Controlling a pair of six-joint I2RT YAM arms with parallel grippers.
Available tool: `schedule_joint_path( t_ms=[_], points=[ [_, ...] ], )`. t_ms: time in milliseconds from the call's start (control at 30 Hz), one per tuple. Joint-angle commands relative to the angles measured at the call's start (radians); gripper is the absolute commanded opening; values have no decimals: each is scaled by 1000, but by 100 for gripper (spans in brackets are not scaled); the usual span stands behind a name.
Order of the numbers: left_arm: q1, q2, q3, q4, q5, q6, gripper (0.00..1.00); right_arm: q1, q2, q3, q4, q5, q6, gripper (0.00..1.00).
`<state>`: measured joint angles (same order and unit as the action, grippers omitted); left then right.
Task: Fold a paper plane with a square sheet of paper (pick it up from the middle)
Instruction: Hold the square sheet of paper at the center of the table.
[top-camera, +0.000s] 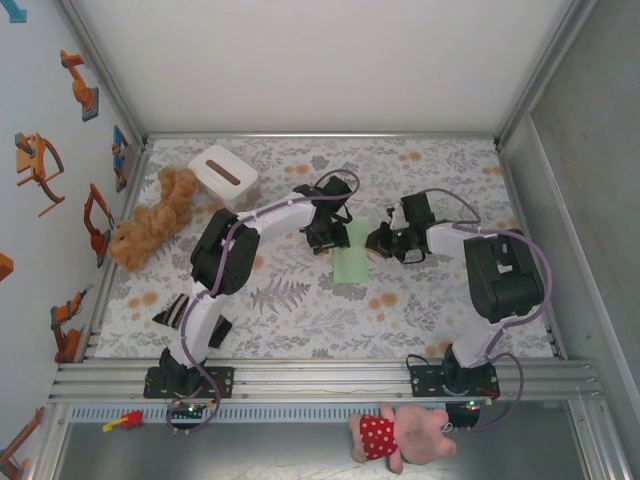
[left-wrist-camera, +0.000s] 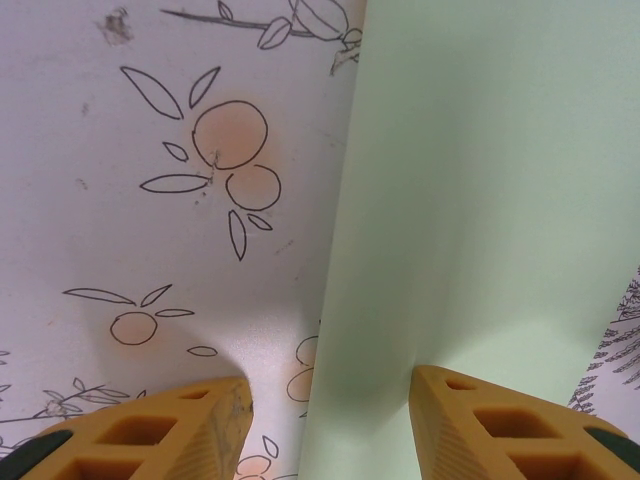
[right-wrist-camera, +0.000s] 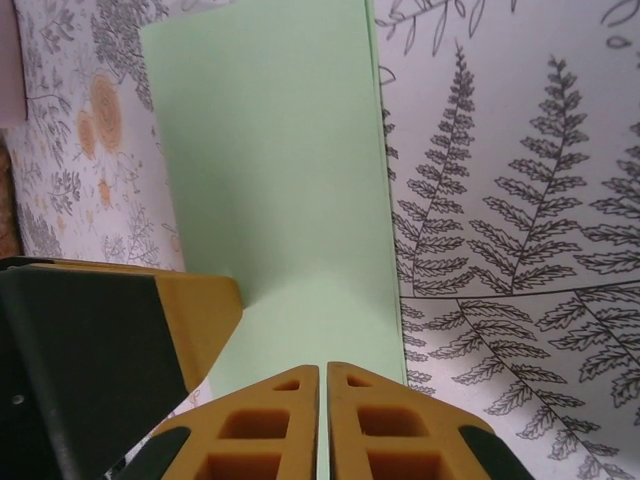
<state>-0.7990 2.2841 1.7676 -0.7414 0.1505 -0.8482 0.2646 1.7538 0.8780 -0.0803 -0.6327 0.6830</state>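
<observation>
Top external footage is showing the square sheet of paper (top-camera: 351, 252) lying flat on the flowered tablecloth (top-camera: 300, 300) at mid-table, between the two arms. It is being seen as a narrow strip, its long sides running near to far. In the right wrist view a doubled edge is being shown along its right side, so a first lengthwise fold in half is being judged as done. No pointed nose, slanted corner or wing crease is being shown, so the corner folds and wing folds of the paper plane are being judged as left to do. The left gripper (top-camera: 328, 240) is being held over the strip's left edge with its jaws parted. One finger is being set over the bare cloth and the other on the paper, with nothing clamped between them. The right gripper (top-camera: 383, 243) is being held at the strip's right side with its jaws clenched together, tips at the paper; whether a layer is being pinched cannot be told. Far to the left, well apart, a white box (top-camera: 222, 175) and a plush bear (top-camera: 155, 215) are being left alone.
</observation>
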Motion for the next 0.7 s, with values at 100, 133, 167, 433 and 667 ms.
schedule_joint_path(
  t_ms=[100,133,167,433,667],
  points=[
    [-28,241,-102,-14,1,24,49,13,47,36,17,-49,7,7],
    [-28,242,-103,-14,2,25,49,16,51,38,18,-51,7,7],
    [-28,242,-101,-14,3,26,49,18,57,41,17,-50,6,6],
    [-28,247,-101,-14,7,28,49,22,84,45,-6,-25,-7,5],
    [-28,240,-104,-13,6,29,49,21,106,45,-84,48,-44,4]
  ],
)
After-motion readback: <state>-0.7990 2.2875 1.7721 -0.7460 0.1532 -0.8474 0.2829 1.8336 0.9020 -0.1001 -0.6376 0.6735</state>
